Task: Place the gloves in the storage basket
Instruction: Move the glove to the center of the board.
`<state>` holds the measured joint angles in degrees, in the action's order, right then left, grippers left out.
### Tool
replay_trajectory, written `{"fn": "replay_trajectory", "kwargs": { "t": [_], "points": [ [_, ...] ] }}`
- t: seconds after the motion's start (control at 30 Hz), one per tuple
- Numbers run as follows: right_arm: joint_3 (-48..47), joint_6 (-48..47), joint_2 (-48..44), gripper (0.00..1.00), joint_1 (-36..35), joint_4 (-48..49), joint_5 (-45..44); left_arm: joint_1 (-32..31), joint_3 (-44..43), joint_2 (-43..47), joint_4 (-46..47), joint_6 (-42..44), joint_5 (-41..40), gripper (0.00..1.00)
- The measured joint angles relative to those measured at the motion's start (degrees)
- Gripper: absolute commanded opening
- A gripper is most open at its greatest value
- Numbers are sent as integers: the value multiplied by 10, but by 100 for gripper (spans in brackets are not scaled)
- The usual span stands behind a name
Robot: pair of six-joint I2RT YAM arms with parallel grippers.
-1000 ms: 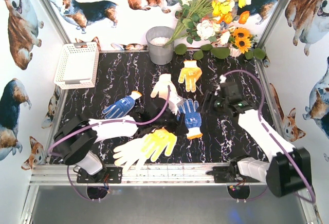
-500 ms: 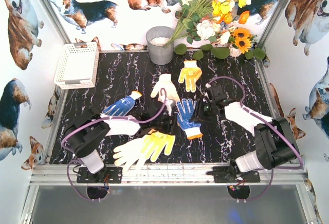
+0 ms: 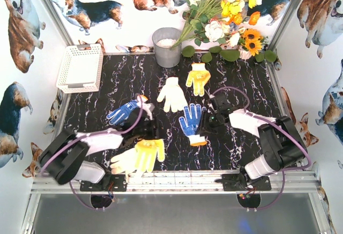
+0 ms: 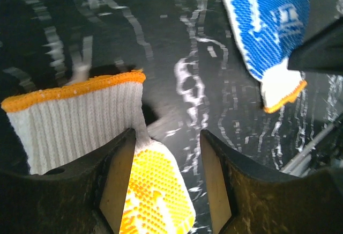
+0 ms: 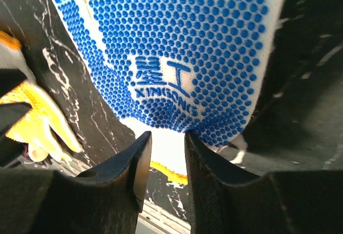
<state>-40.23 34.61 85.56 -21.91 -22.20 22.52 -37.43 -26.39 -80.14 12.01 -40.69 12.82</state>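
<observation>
The white lattice storage basket (image 3: 80, 67) stands at the far left, with no glove showing in it. My left gripper (image 3: 149, 132) (image 4: 167, 137) is open; a yellow-dotted glove (image 3: 140, 156) (image 4: 155, 191) lies between its jaws against the left finger, its orange-edged white cuff (image 4: 80, 116) bunched beside it. My right gripper (image 3: 205, 124) (image 5: 168, 137) is nearly closed on the white cuff of a blue-dotted glove (image 3: 191, 122) (image 5: 177, 41). A blue glove (image 3: 124, 111), a white glove (image 3: 172, 93) and a yellow glove (image 3: 199, 77) lie flat on the black marble table.
A grey metal bucket (image 3: 167, 46) stands at the back centre beside a bunch of flowers (image 3: 225, 14) with leaves spilling onto the table. Aluminium frame rails run along the table's sides and its near edge (image 3: 171, 180).
My left arm pulled back to the left, and the yellow-dotted glove slid left with it. My right gripper came down and left onto the blue-dotted glove's cuff, and that glove shifted slightly.
</observation>
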Motion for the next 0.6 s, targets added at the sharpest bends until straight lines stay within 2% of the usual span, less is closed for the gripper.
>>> {"fn": "replay_trajectory", "kwargs": {
  "t": [0.3, 0.6],
  "points": [
    [6, 37, 12, 33, -86, 21, 27, 99, 43, 152, -159, 35, -54, 56],
    [6, 61, 14, 32, -142, 13, 29, 144, 18, 167, -232, 71, -44, 66]
  ]
}}
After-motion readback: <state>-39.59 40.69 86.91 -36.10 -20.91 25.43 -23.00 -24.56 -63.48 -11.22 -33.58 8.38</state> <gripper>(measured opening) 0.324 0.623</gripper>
